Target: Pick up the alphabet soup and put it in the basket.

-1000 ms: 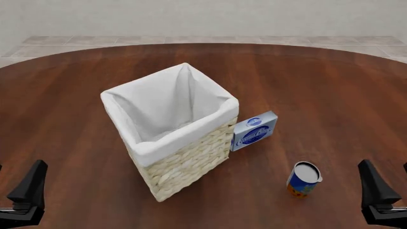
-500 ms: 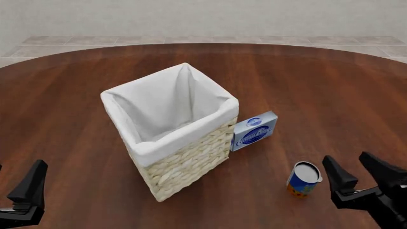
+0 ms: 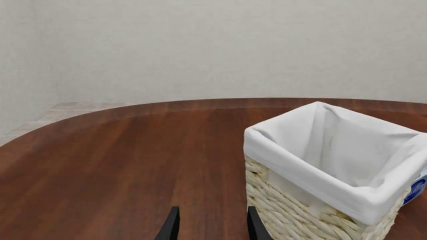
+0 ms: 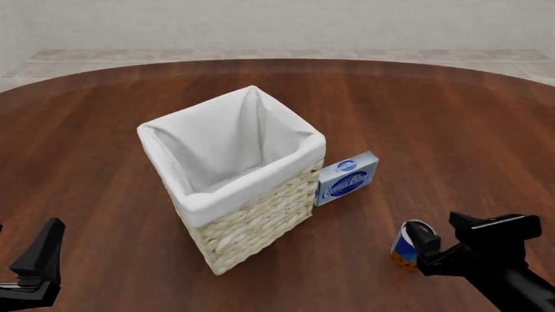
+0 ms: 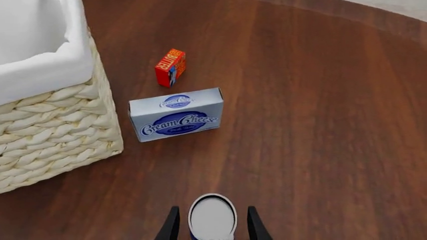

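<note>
The alphabet soup (image 4: pixel 401 247) is a small can with a silvery lid, standing upright on the table to the right of the basket's front. My right gripper (image 4: pixel 436 229) is open and level with the can. In the right wrist view the can's lid (image 5: pixel 212 216) sits between the two fingers (image 5: pixel 171 226), with a gap on each side. The basket (image 4: pixel 251 218) is tall pale wicker with a white lining, at the table's middle. It also shows in the left wrist view (image 3: pixel 293 212). My left gripper (image 4: pixel 26 257) is open and empty at the front left, well apart from the basket.
A blue-and-white cream cheese box (image 4: pixel 347 177) stands against the basket's right side, beyond the can; it also shows in the right wrist view (image 5: pixel 177 119). A small red butter box (image 5: pixel 170 66) lies farther back beside the basket. The dark wooden table (image 4: pixel 451 117) spreads all around.
My right gripper has swung in from the right edge toward the can and now has its fingers on either side of it. The can, basket and left gripper have not moved.
</note>
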Available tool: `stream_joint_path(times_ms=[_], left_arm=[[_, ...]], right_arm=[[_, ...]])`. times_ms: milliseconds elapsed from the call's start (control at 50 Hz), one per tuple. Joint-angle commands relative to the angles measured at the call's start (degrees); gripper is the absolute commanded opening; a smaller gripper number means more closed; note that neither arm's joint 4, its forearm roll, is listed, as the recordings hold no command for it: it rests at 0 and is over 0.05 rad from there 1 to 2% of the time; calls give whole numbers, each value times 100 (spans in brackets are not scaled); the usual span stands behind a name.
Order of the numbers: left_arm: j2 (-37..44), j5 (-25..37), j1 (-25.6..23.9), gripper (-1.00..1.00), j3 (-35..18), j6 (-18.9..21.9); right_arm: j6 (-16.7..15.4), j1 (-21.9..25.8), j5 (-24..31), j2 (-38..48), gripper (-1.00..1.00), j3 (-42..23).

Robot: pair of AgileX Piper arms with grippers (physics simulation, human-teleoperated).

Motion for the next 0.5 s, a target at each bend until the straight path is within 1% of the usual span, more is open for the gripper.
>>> stream_joint_path(times_ms=[20,40,140,280,460,500], left_arm=[[0,0,0,100,0,0],[0,0,0,100,0,0],[0,0,0,100,0,0],[0,0,0,100,0,0],[0,0,0,100,0,0],[0,0,0,100,0,0]], right_arm=[[-131,-59,-370,825,100,17],[-183,-97,-451,935,100,31],[-201,-131,-696,1321,100,55],[-113,-71,-854,1602,100,56],[-142,-87,-1131,1971,100,57],[-155,-83,-1268,2194,100,50]])
